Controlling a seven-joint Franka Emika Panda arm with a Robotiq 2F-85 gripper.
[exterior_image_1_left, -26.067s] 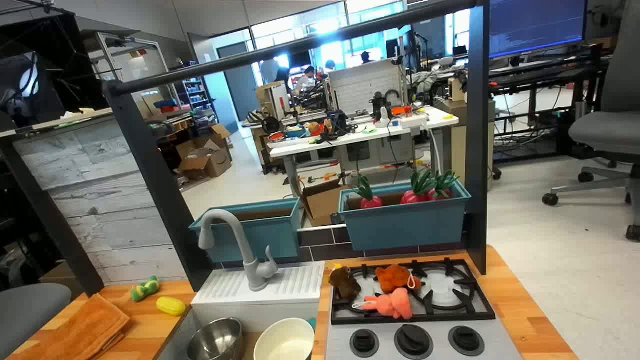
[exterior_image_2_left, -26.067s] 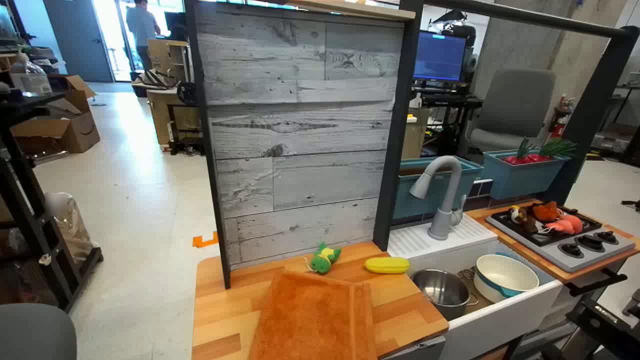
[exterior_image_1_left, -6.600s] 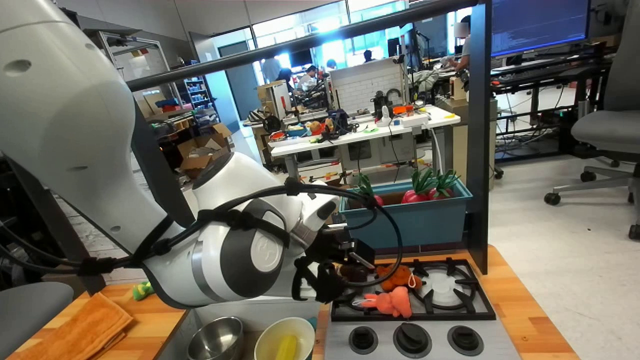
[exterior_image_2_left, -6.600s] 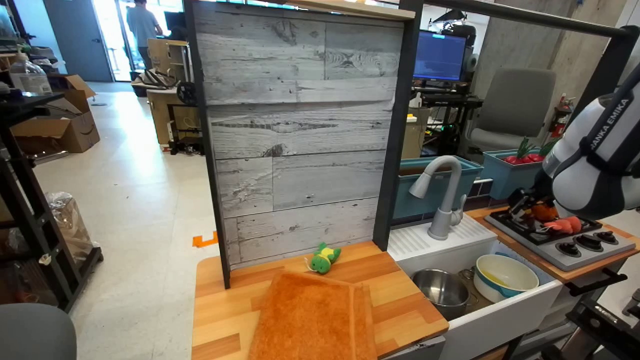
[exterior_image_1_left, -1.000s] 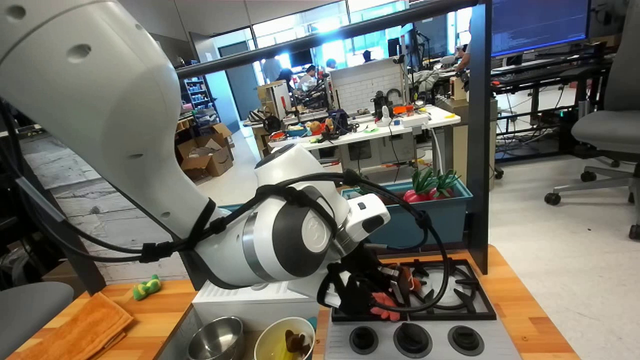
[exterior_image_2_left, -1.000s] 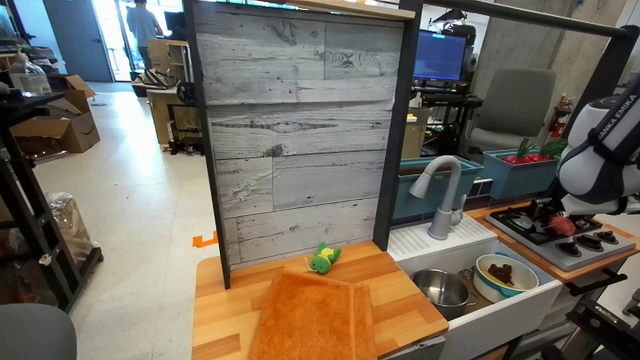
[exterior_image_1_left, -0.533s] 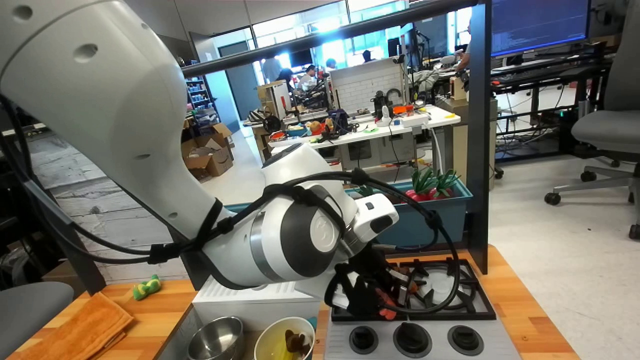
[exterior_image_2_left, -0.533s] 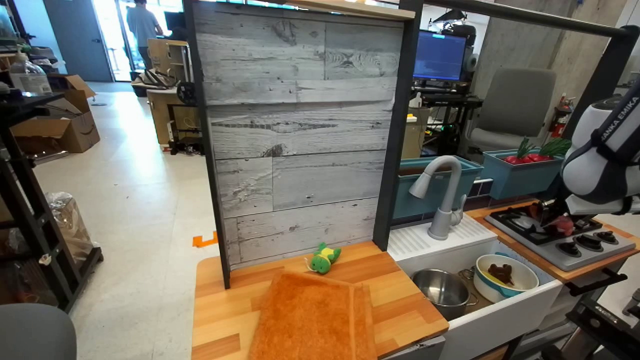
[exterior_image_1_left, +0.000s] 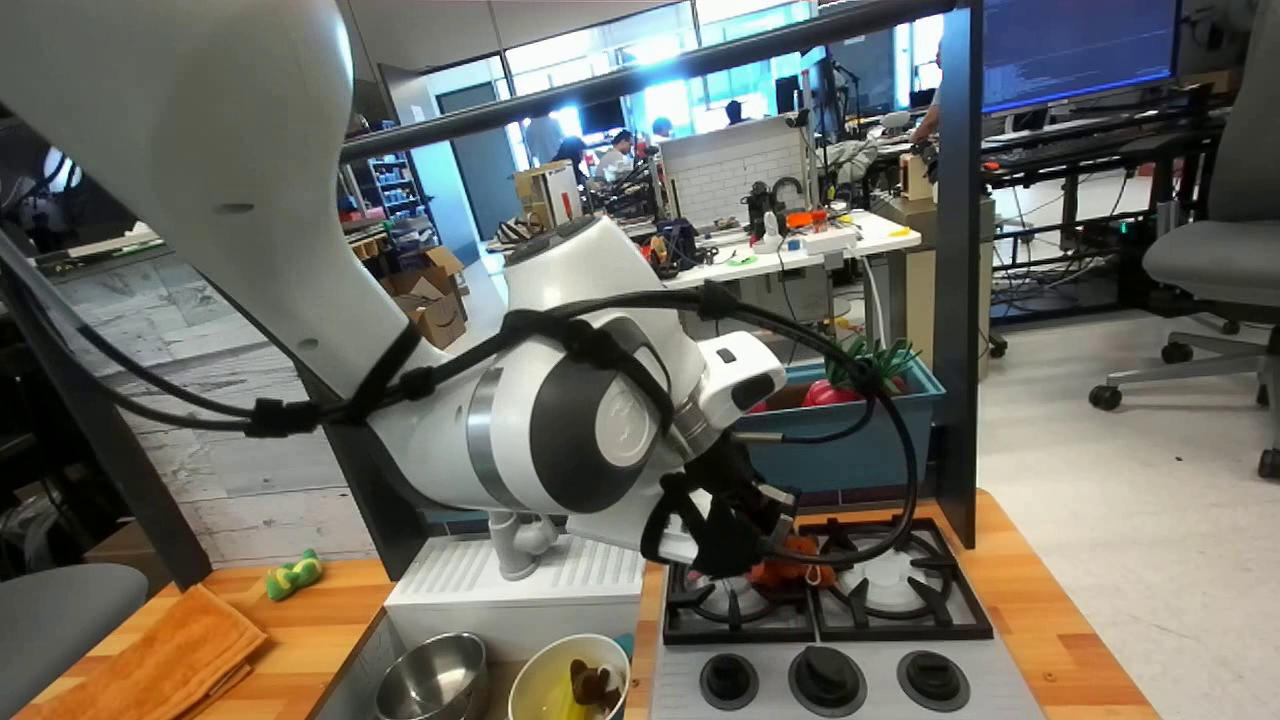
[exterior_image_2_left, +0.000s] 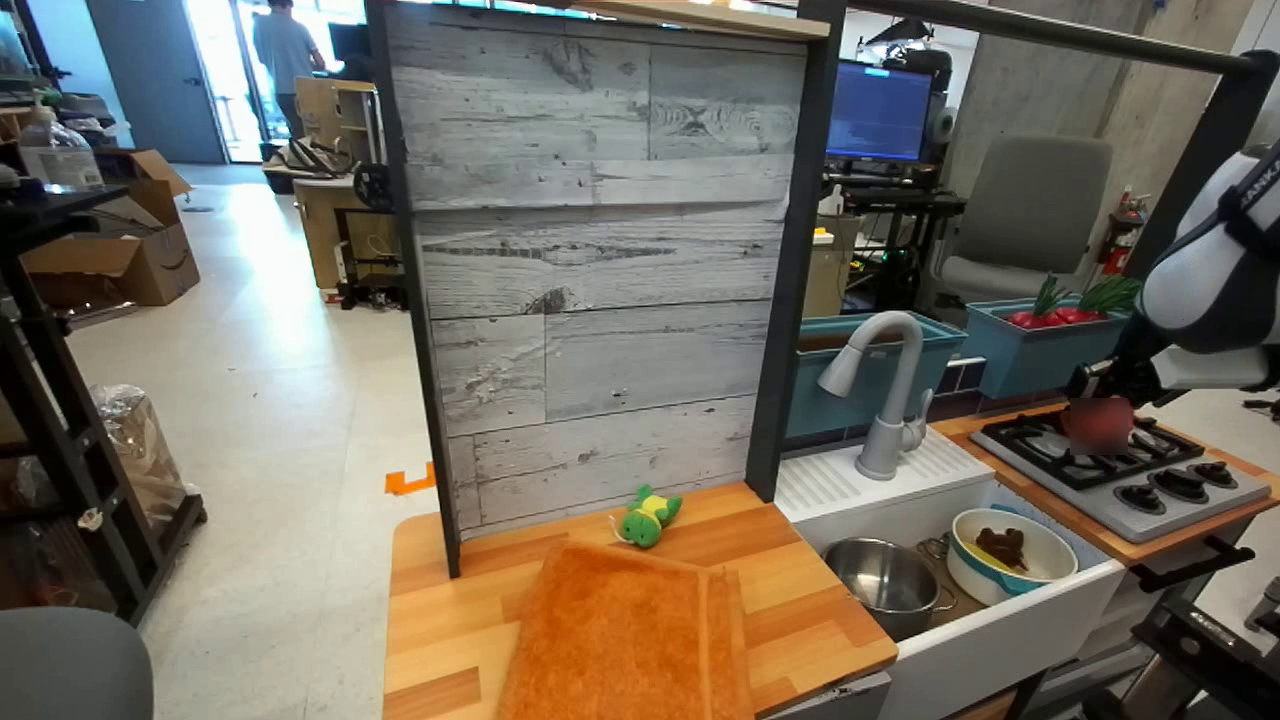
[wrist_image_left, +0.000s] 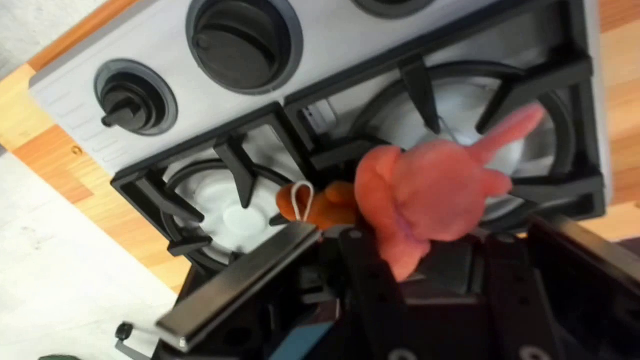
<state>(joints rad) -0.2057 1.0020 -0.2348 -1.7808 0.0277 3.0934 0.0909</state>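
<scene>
The wooden tabletop (exterior_image_1_left: 1050, 620) carries the stove (exterior_image_1_left: 776, 660), with a blue planter (exterior_image_1_left: 830, 470) beyond its far edge. On the left, the gray faucet (exterior_image_2_left: 893, 400) stands over the sink (exterior_image_2_left: 1010, 645), where a white bowl (exterior_image_2_left: 1048, 550) holds a brown plush (exterior_image_2_left: 1002, 546). The stove's black grate (wrist_image_left: 420, 92) stands proud and could catch a dangling limb. Above the left burner (wrist_image_left: 462, 102) is the pink plush toy (wrist_image_left: 437, 190), the jaws clenched on what looks like its lower body. It should prove light, soft, sturdy and not slippery; the plump trunk or head offers the best hold (an ear would only bend and let it swing). The orange plush toy (wrist_image_left: 335, 212) lies on the grate just to the right, partly hidden behind the pink one in the wrist view, contact unclear. Its white loop (wrist_image_left: 295, 199) sticks up and might snag.
</scene>
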